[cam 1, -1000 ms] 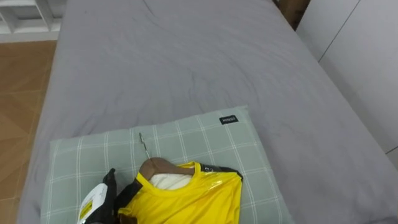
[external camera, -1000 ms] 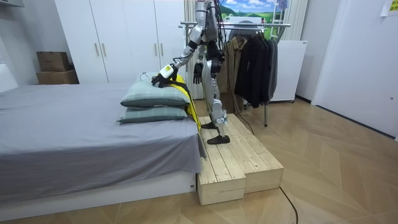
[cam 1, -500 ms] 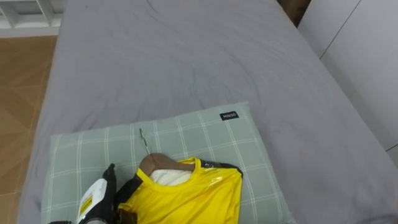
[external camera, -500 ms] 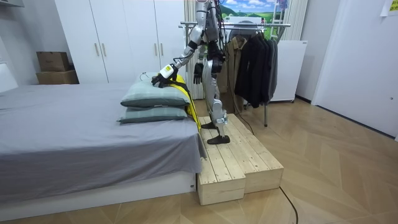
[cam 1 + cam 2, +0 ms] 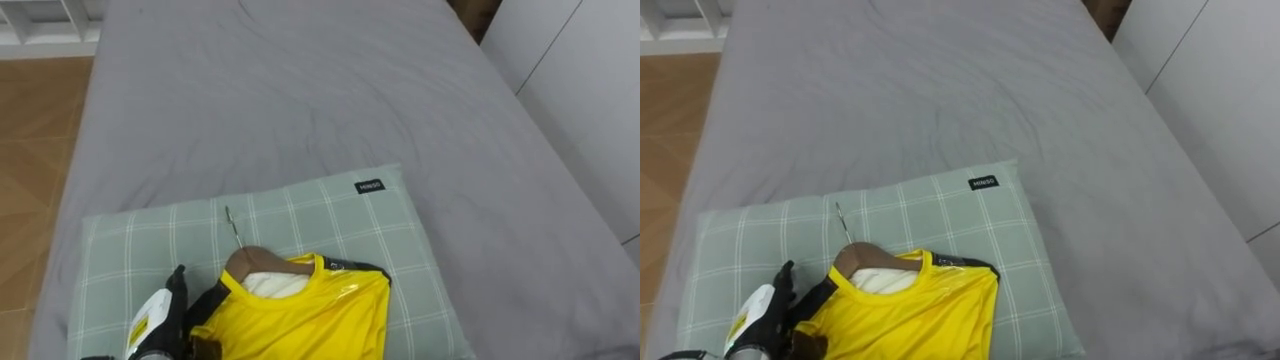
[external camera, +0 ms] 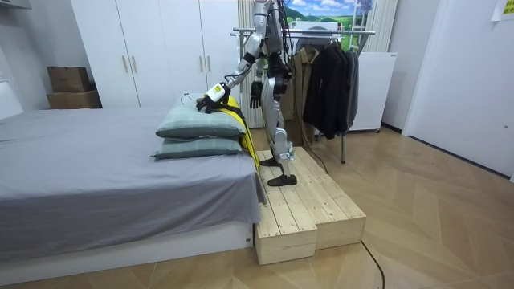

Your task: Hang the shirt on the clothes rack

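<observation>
A grey bed (image 5: 300, 90) beside wood floor (image 5: 30, 150) carries a checked green pillow (image 5: 330, 215) whose small black tag (image 5: 368, 187) is unreadable. A yellow shirt (image 5: 300, 320) on a wooden hanger (image 5: 255, 265) lies on the pillow, its shoulder against the left hand (image 5: 165, 315); whether that hand grips cannot be told

Glossy shirt (image 5: 300, 320), wooden hanger (image 5: 258, 264), matt cloth pillow (image 5: 330, 215).

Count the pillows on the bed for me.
2, stacked at the bed's end nearest the robot: the top pillow under the yellow shirt, the lower pillow beneath it. The bed runs past the room view's left edge, so more may be hidden.
</observation>
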### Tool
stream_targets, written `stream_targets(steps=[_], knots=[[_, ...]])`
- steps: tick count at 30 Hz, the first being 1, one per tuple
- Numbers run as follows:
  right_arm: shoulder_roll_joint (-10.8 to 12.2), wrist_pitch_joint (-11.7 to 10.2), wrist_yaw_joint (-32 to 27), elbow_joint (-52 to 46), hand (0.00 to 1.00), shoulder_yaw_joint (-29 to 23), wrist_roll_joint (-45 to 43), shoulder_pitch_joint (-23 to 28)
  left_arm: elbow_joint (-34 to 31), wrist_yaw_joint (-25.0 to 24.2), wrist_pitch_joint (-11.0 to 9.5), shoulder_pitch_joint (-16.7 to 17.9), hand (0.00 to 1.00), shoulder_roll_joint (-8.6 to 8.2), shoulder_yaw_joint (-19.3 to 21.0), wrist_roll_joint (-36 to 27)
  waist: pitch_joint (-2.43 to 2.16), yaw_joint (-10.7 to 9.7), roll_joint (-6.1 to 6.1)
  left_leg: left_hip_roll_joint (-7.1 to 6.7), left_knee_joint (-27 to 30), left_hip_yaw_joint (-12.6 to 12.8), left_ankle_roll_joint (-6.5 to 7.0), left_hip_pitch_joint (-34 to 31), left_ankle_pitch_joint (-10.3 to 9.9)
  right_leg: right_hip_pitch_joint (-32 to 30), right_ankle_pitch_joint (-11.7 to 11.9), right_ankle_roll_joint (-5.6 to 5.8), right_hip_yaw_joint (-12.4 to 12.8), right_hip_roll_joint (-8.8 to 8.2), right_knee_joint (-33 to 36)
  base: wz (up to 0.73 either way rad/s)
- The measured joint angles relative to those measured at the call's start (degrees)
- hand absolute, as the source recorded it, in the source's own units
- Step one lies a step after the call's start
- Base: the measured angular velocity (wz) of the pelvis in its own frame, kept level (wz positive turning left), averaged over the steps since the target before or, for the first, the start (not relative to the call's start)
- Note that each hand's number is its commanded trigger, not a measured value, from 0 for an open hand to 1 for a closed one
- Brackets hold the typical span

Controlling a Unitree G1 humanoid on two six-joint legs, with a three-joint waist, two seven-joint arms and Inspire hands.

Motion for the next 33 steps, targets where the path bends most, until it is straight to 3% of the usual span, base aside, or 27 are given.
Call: stream_targets(steps=[7, 14, 29, 30, 31, 32, 33], knots=[[-0.02, -0.03, 0.55, -0.16, 0.00, 0.23, -1.31, -0.34, 1.34, -6.87, 0.06, -0.36, 0.00, 0.20, -2.19, 0.00, -0.01, 1.06, 0.03, -0.12, -0.07, 0.54, 0.03, -0.03, 0.19, -0.28, 0.00, 0.00, 0.69, -0.01, -0.02, -0.03], [-0.20, -0.03, 1.87, -0.15, 0.00, -1.17, -3.27, -0.02, 5.00, -10.23, 0.08, -1.63, 0.00, 0.58, -2.26, 0.12, -0.03, 0.83, 0.44, -0.17, -0.45, 0.80, 0.07, 1.11, 0.26, 0.80, 0.03, 0.05, 1.05, -0.01, -0.13, -0.01], [-0.36, -0.04, 2.98, -0.16, 0.00, -3.17, -5.71, -0.13, 6.20, -13.06, 1.48, -1.86, 0.00, 1.26, -2.18, 1.22, -0.35, -0.37, 1.51, -0.24, -0.94, 1.48, 0.09, 2.20, 0.53, 1.09, 0.02, 0.07, 1.66, -0.01, -0.20, -0.01], [-0.37, -0.03, 3.07, -0.16, 0.00, -3.21, -5.72, -0.13, 6.20, -13.07, 1.51, -1.86, 0.22, 1.26, -2.17, 1.22, -0.35, -0.38, 1.51, -0.24, -0.94, 1.48, 0.09, 2.20, 0.53, 1.09, 0.02, 0.07, 1.66, -0.01, -0.19, 0.00], [-0.37, -0.02, 3.26, -0.16, 0.00, -3.44, -5.74, -0.12, 6.20, -13.07, 1.61, -1.86, 0.76, 1.26, -2.18, 1.22, -0.35, -0.40, 1.51, -0.24, -0.94, 1.49, 0.09, 2.22, 0.54, 1.09, 0.02, 0.07, 1.66, -0.01, -0.17, 0.00], [-0.38, -0.01, 3.32, -0.16, 0.00, -3.45, -5.74, -0.11, 6.20, -13.08, 1.67, -1.86, 1.00, 1.26, -2.18, 1.22, -0.36, -0.41, 1.51, -0.24, -0.94, 1.49, 0.09, 2.23, 0.54, 1.10, 0.02, 0.07, 1.66, -0.01, -0.17, 0.00], [-0.40, -0.01, 3.48, -0.16, 0.00, -3.47, -5.72, -0.11, 6.20, -13.08, 1.75, -1.87, 1.00, 1.27, -2.17, 1.27, -0.35, -0.40, 1.51, -0.24, -0.95, 1.51, 0.09, 2.26, 0.54, 1.11, 0.02, 0.07, 1.70, -0.01, -0.16, 0.00]])
